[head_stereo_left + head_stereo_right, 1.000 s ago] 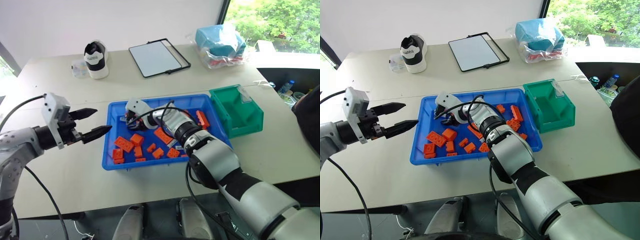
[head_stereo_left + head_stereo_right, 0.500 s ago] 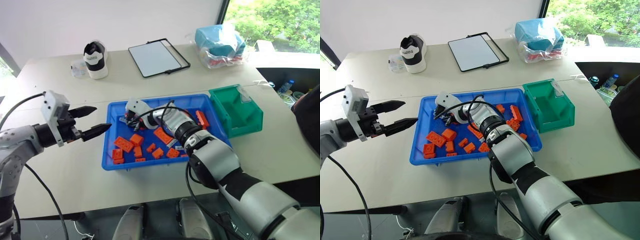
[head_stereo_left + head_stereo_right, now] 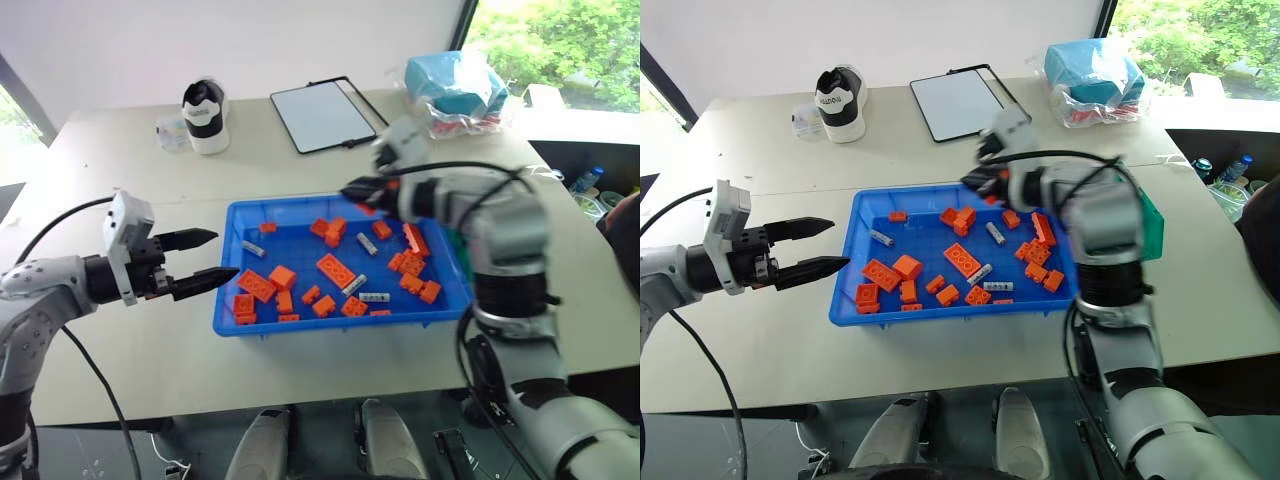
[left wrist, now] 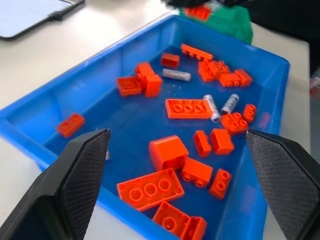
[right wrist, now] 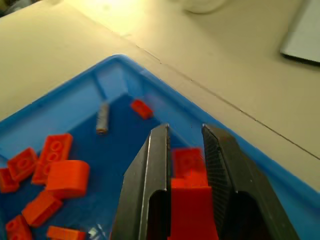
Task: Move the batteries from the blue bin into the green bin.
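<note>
The blue bin (image 3: 300, 202) lies mid-table, scattered with orange bricks. Silvery batteries lie in it: one battery (image 3: 252, 248) at the far left, another (image 3: 366, 243) in the middle, two (image 3: 350, 285) (image 3: 374, 297) nearer the front. My right gripper (image 3: 362, 188) hangs above the bin's far rim, pointing left. Its fingers (image 5: 160, 165) stand close, and an orange brick (image 5: 189, 165) fills the gap between them. My left gripper (image 3: 222, 254) is open, level, just left of the bin. My right arm hides most of the green bin (image 3: 1151, 228), at the blue bin's right end.
A black-and-white cap (image 3: 205, 103) and a small clear container (image 3: 170, 130) stand at the back left. A framed white board (image 3: 322, 115) lies behind the bin. A bagged blue bundle (image 3: 455, 85) sits at the back right. Bare table surrounds the bin.
My right gripper has lifted out of the bin's left part and swung up and right to above the far rim. The left gripper has barely moved. The camera view has shifted.
</note>
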